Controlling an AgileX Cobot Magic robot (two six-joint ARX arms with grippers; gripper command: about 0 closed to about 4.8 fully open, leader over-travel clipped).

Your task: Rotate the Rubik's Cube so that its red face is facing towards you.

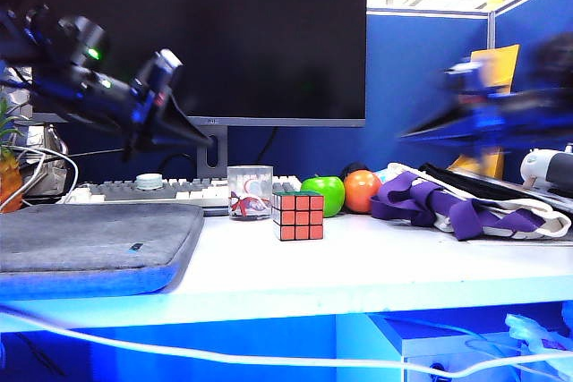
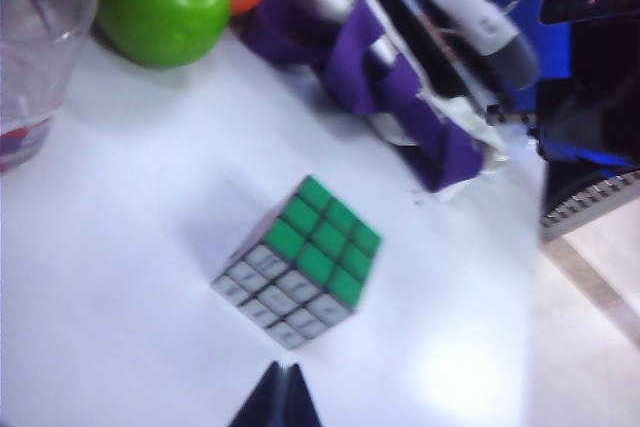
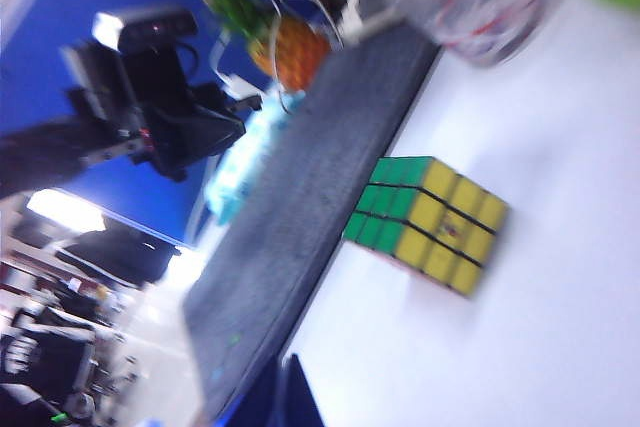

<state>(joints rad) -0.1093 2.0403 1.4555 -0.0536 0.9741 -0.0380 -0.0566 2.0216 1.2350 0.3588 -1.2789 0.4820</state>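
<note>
White desk surface (image 1: 385,266) is seen in front of one large dark monitor (image 1: 197,38) and blue partition walls (image 1: 421,87); one keyboard (image 1: 170,191) lies at the monitor's foot, and one grey padded mat (image 1: 89,243) covers the desk's left part; one Rubik's Cube (image 1: 298,215) stands near the middle of the desk, just beside one clear cup (image 1: 249,191), with an orange-red side turned to the exterior camera and a green side uppermost; whether that side is the red face cannot be told; one green apple (image 1: 324,194) and one orange fruit (image 1: 362,191) lie behind the cube, and one purple-and-white cloth bundle (image 1: 466,207) is spread to the right; two arms are raised above the desk; the left gripper (image 1: 192,134) is held over the keyboard, well apart from the cube, its fingers pressed together on nothing; the right gripper (image 1: 421,131) is blurred at the right, its fingers also shut on nothing.
</note>
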